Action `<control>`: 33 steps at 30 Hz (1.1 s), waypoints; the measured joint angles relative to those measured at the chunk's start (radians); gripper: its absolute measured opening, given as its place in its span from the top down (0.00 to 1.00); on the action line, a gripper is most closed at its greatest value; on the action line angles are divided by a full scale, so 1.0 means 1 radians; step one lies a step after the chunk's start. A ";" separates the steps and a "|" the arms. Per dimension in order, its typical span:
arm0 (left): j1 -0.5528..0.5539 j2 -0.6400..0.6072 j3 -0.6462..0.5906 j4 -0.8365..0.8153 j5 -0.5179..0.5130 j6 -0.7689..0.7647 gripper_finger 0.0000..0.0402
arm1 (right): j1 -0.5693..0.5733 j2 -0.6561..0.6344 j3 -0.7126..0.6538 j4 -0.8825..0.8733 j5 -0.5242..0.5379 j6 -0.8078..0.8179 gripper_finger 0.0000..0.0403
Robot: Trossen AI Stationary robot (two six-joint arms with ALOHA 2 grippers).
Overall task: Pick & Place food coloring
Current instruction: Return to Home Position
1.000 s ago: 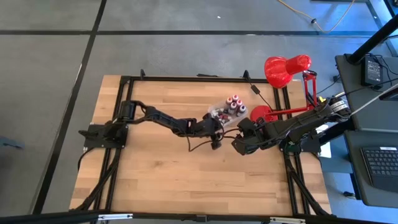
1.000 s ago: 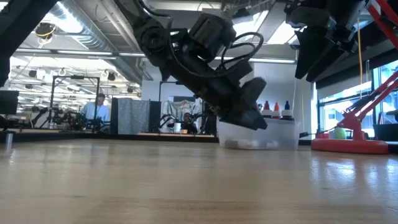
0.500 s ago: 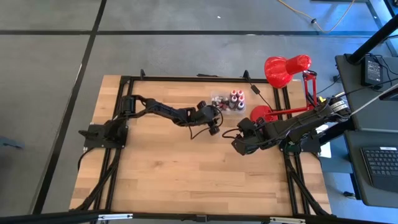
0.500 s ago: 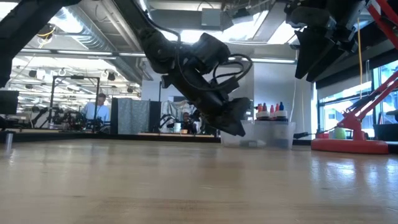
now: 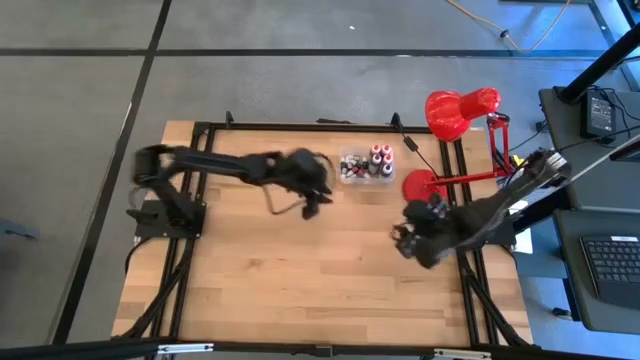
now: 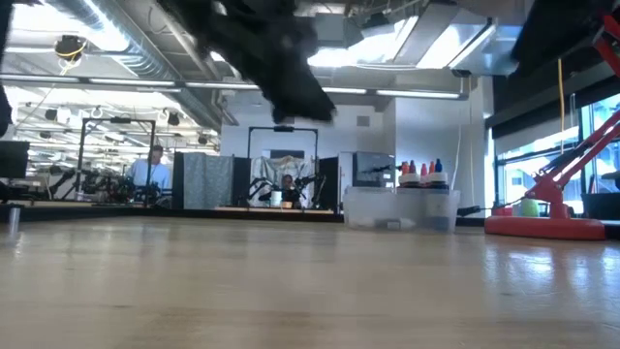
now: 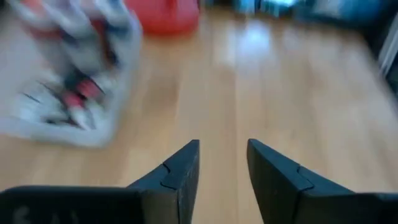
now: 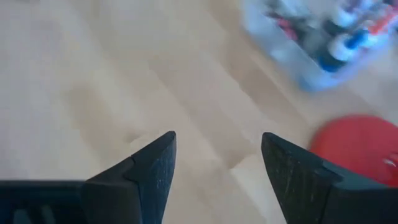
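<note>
The food coloring bottles (image 5: 375,160), tiny with red, dark and whitish caps, stand in a clear plastic tub (image 5: 352,172) that rests on its bottom at the table's far middle. In the low view their coloured tips (image 6: 422,173) rise above the tub (image 6: 402,209). My left gripper (image 5: 318,198) hangs open over bare wood to the left of the tub, and nothing is between its fingers (image 7: 222,165). My right gripper (image 5: 405,240) is open over the wood nearer the front right, also with nothing between its fingers (image 8: 217,168). Both wrist views show the tub (image 7: 74,74) (image 8: 323,37) farther off.
A red desk lamp (image 5: 460,110) stands at the far right, its round base (image 5: 420,185) just right of the tub. A black frame (image 5: 300,127) runs along the table's edges. Bare wood (image 5: 300,270) fills the near half.
The tub has slid toward the far edge and straightened, then stayed put. My left gripper has pulled away from it toward the table's left and risen, its gap unchanged. My right gripper has moved toward the right and near edges, still open.
</note>
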 joint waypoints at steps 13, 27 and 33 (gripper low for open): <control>-0.110 -0.762 -0.514 0.327 -0.105 -0.103 0.68 | -0.015 -0.135 -0.246 0.835 -0.151 -0.539 0.41; -0.157 -1.054 -0.578 0.022 -0.207 -0.189 0.68 | -0.170 -0.296 -0.638 1.311 -0.254 -0.651 0.41; -0.157 -1.138 -0.578 0.020 -0.207 -0.120 0.68 | -0.161 -0.425 -0.761 1.367 -0.143 -0.657 0.41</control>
